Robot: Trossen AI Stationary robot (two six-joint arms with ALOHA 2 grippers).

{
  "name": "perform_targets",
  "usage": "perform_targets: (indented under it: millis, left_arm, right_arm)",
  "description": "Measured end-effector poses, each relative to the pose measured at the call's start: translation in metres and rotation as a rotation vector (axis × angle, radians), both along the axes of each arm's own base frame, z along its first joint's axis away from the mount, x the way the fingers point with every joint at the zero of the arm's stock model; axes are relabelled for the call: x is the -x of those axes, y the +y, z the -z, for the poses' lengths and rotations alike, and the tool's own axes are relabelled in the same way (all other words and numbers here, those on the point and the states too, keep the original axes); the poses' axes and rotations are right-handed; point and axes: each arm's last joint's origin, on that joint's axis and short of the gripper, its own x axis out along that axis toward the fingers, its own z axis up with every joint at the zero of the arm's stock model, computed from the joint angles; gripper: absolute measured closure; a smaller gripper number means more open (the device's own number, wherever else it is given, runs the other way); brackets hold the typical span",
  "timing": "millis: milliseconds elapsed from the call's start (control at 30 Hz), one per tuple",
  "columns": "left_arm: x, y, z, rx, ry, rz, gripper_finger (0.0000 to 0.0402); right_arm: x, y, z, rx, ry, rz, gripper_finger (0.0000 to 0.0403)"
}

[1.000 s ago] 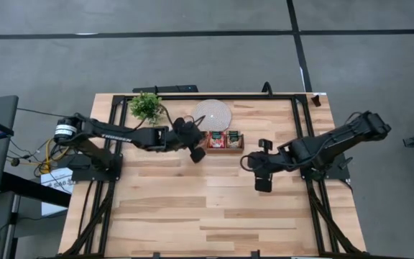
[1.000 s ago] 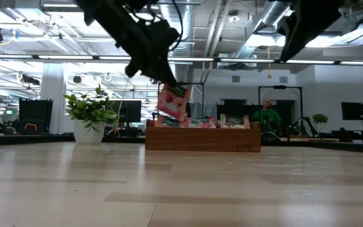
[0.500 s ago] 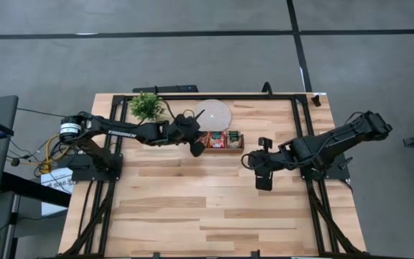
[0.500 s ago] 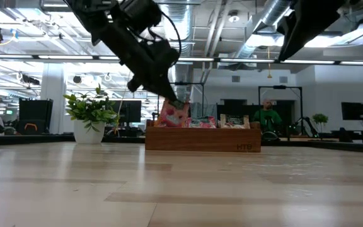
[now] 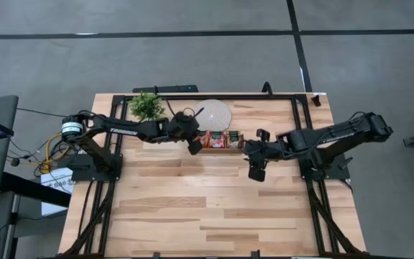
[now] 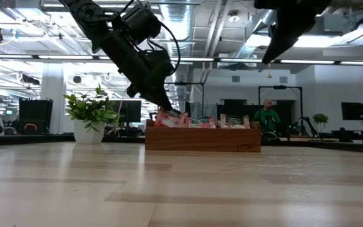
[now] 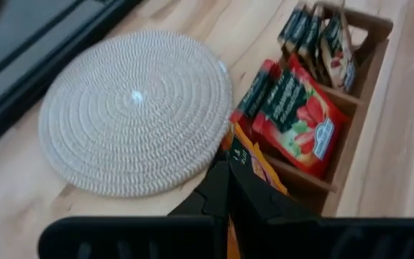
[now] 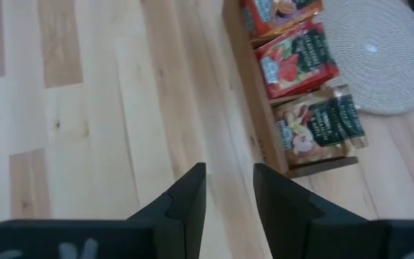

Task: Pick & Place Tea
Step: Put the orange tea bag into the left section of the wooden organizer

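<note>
The brown wooden tray (image 5: 223,141) stands at the table's far middle, with tea sachets upright in its three parts: red ones (image 7: 293,108) in the middle, beige and green ones (image 7: 320,39) at the right end. My left gripper (image 5: 194,147) is over the tray's left end, shut on an orange-red tea sachet (image 7: 256,164). That sachet also shows at the tray's left end in the low view (image 6: 169,116). My right gripper (image 8: 228,188) hangs open above bare table to the right of the tray, with nothing between its fingers. My left gripper pinches the orange-red sachet by its upper edge (image 7: 234,160) between its two shut fingers. The fingers slant down from the table's left side. The sachet hangs below the fingertips, and its lower part is down in the tray's left compartment (image 6: 164,120).
A round white woven disc (image 5: 213,114) lies just behind the tray. A small potted plant (image 5: 146,106) stands at the far left. A black frame (image 5: 279,96) runs along the table's far edge and sides. Bare wood fills the near half of the table (image 5: 207,208).
My left gripper has gone down and toward the table's far edge with the sachet. The sachet hung clear above the tray's left end, and now it sits low in the left compartment. My right gripper has drifted a little toward the tray, still open.
</note>
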Motion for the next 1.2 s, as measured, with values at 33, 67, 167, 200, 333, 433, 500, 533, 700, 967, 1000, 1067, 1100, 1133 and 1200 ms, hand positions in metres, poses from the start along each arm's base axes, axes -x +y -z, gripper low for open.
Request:
perform_targets:
  millis: [33,67,167,200,333,433,500,533,700,967,1000,1067,1100,1133,1200]
  left_arm:
    - [-0.001,0.0,-0.001,-0.01,-0.007,0.005,0.0401]
    - [-0.001,0.001,-0.002,-0.02,-0.017,0.008,0.0401]
    - [-0.003,0.002,-0.005,-0.025,-0.057,0.024,0.0401]
    - [-0.004,0.002,-0.006,-0.022,-0.065,0.031,0.0401]
    - [-0.003,0.002,-0.005,-0.029,-0.046,0.052,0.0401]
    - [-0.003,0.001,-0.004,-0.028,-0.043,0.054,0.0401]
    - [-0.004,0.0,-0.004,-0.029,-0.043,0.058,0.0401]
    - [-0.004,-0.001,-0.004,-0.033,-0.042,0.063,0.0401]
    - [0.003,-0.003,0.008,-0.032,-0.014,0.072,0.0401]
    - [0.001,-0.003,0.006,-0.078,-0.08,0.082,0.0401]
    - [0.001,-0.002,0.005,-0.086,-0.094,0.084,0.0401]
    - [0.0,-0.002,0.004,-0.091,-0.109,0.083,0.0401]
    - [0.0,-0.002,0.004,-0.091,-0.108,0.083,0.0401]
    - [0.0,-0.002,0.005,-0.089,-0.1,0.083,0.0401]
    - [0.001,-0.002,0.006,-0.083,-0.081,0.083,0.0401]
  right_arm:
    - [-0.001,-0.001,0.0,0.001,-0.003,0.003,0.0294]
    - [-0.001,-0.003,0.0,0.005,-0.005,0.002,0.0294]
    - [-0.002,-0.005,-0.001,0.006,-0.013,-0.001,0.0294]
    - [-0.002,-0.005,-0.001,0.006,-0.014,-0.001,0.0294]
    - [-0.003,-0.007,-0.001,0.015,-0.011,-0.007,0.0294]
    - [-0.003,-0.007,-0.001,0.016,-0.01,-0.007,0.0294]
    - [-0.003,-0.007,-0.001,0.02,-0.01,-0.011,0.0294]
    - [-0.003,-0.007,-0.001,0.02,-0.009,-0.012,0.0294]
    - [-0.003,-0.007,-0.001,0.03,-0.006,-0.026,0.0294]
    - [-0.003,-0.007,-0.001,0.03,-0.007,-0.025,0.0294]
    - [-0.003,-0.008,-0.001,0.03,-0.006,-0.025,0.0294]
    - [-0.003,-0.007,-0.001,0.029,-0.007,-0.025,0.0294]
    - [-0.003,-0.007,-0.001,0.028,-0.007,-0.023,0.0294]
    - [-0.003,-0.007,-0.001,0.026,-0.007,-0.02,0.0294]
    - [-0.003,-0.007,-0.001,0.026,-0.008,-0.019,0.0294]
